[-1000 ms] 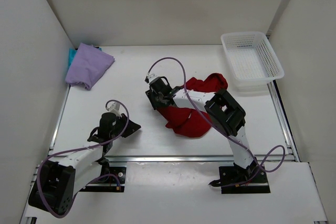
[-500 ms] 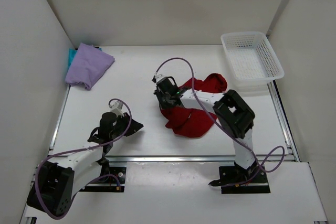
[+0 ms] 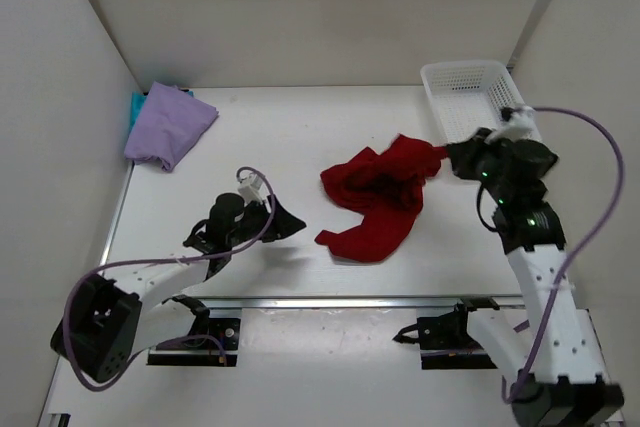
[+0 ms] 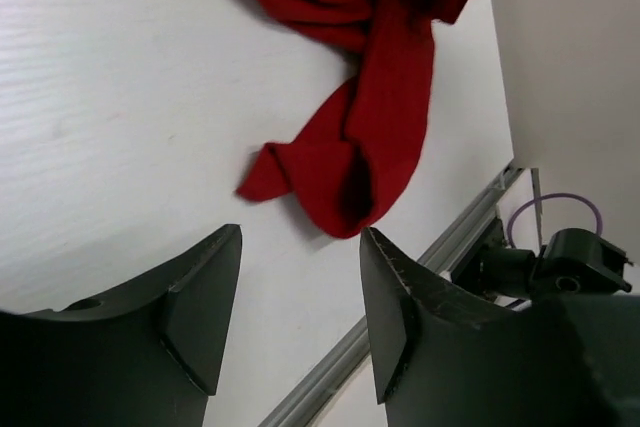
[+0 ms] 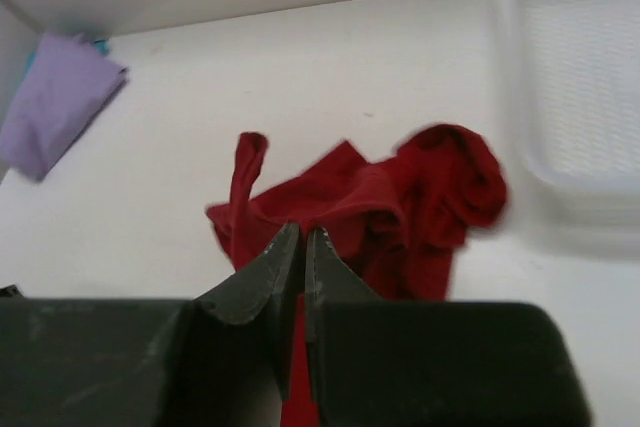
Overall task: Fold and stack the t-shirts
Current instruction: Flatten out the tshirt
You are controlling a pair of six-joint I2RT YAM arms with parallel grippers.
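Note:
The deep red t-shirt (image 3: 378,197) lies crumpled mid-table, its upper part drawn up toward the right. My right gripper (image 3: 450,155) is at that right tip, shut on the red t-shirt (image 5: 400,207), and red cloth shows in the gap between its fingers (image 5: 270,277). My left gripper (image 3: 290,222) hovers open and empty just left of the shirt's lower corner (image 4: 340,177). The folded lavender t-shirt (image 3: 168,125) (image 5: 55,112) lies at the far left. A teal t-shirt (image 3: 135,107) peeks from under it.
A white mesh basket (image 3: 480,112) (image 5: 570,77) stands at the back right, right behind my right wrist. White walls close in the table on the left, back and right. A metal rail (image 3: 350,300) (image 4: 400,307) runs along the near edge.
My right arm swung from the red shirt's left side to its right end by the basket, jaws shut, and the shirt's shape changed. My left gripper opened and moved right toward the shirt.

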